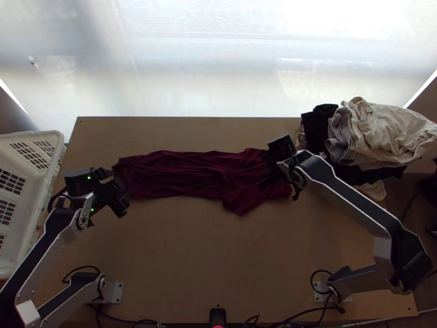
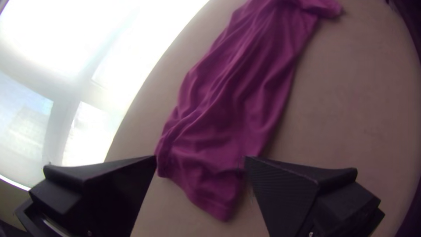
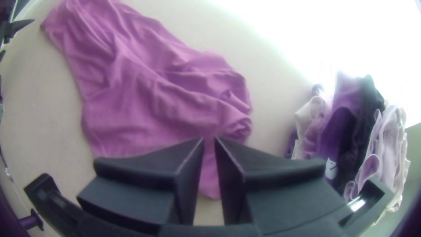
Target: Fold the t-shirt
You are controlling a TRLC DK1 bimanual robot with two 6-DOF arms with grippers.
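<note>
We see the burgundy T-shirt [image 1: 185, 175] narrowed lengthwise on the table [image 1: 218, 251]; crosswise folds seem left to us. Its long axis runs side to side, likely hem by the wide-open left gripper [image 2: 200, 156], sleeve end under the nearly closed, seemingly empty right gripper [image 3: 209, 138].

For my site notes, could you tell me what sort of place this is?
Probably a robot test bench indoors: two arms mounted on a wooden table, a laundry basket, piled clothes.
</note>
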